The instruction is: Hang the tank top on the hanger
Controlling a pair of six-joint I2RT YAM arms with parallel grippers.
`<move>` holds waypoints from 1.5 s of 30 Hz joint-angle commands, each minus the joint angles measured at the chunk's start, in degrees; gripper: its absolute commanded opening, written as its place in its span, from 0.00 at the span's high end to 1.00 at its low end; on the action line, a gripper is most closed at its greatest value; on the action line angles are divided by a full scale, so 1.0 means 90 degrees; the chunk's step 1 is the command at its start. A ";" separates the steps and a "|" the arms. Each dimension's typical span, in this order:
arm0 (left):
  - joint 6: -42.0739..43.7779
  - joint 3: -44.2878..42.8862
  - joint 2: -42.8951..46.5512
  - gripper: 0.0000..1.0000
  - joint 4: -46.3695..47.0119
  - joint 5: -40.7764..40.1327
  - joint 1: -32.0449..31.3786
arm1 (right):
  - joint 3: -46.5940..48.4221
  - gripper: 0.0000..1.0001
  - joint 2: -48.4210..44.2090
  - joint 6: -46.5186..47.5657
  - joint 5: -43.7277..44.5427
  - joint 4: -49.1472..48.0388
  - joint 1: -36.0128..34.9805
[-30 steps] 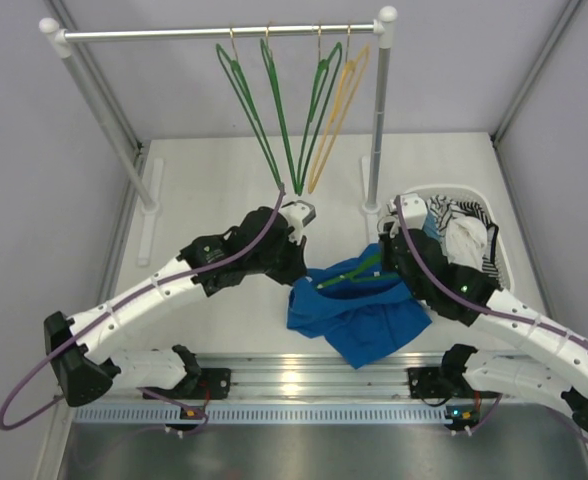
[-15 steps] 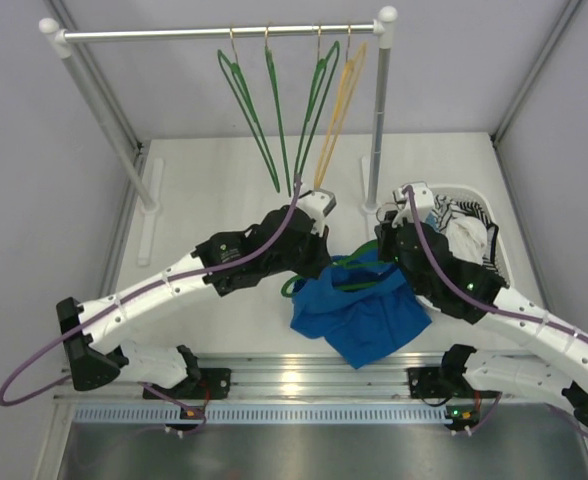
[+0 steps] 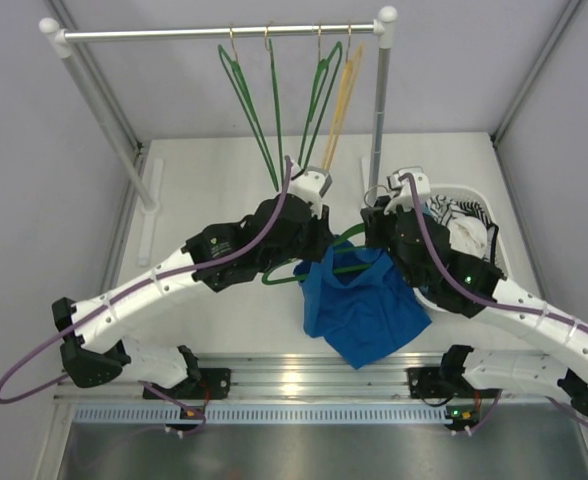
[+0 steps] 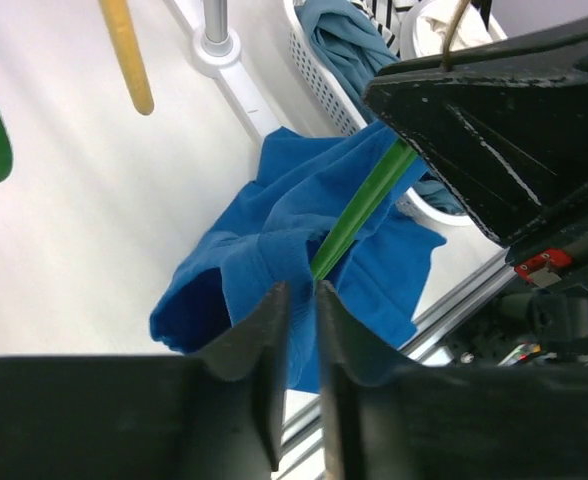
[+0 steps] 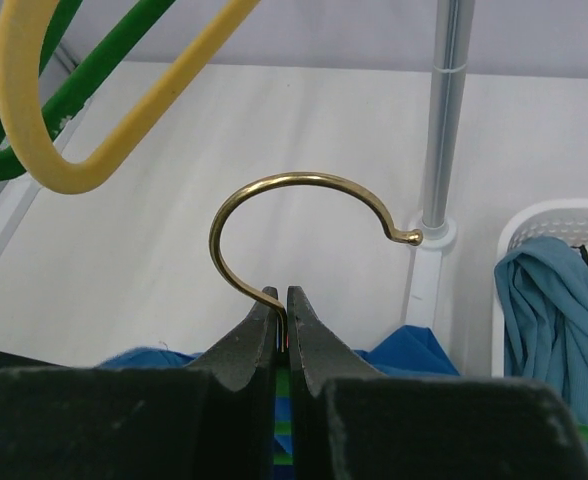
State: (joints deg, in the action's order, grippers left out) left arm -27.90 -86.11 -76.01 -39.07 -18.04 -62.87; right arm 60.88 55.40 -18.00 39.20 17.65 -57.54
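Note:
The royal-blue tank top hangs limp from a green hanger, whose arm runs through the fabric in the left wrist view. My right gripper is shut on the neck of the hanger's brass hook, right gripper. My left gripper is slightly open at the green arm in the tank top, left gripper. The top's lower part lies bunched over the table near the front rail.
A rack rail at the back carries three green hangers and a yellow-orange one. Its right post stands close to my right gripper. A white basket at right holds a grey-blue garment and striped cloth.
Both grippers have risen and moved toward the rack, lifting the hanger and tank top. The top now hangs more gathered under the hanger; the left arm shifted right.

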 commanded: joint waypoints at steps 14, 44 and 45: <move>0.1937 0.0269 0.1354 0.49 -0.0269 0.1056 -0.0065 | 0.0198 1.00 -0.0618 0.0301 -0.1083 -0.0057 -0.0160; 0.2719 0.1579 0.1170 0.50 0.0698 0.2611 -0.0016 | 0.1341 1.00 0.0017 0.0574 -0.1601 0.0656 -0.0550; 0.2719 0.1618 0.1160 0.51 0.0689 0.2581 -0.0016 | 0.1350 1.00 0.0017 0.0574 -0.1611 0.0637 -0.0541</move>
State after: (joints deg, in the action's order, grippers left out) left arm -4.08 -72.64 -66.17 -36.69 5.10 -63.09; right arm 68.99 55.79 -13.23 25.54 26.63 -61.30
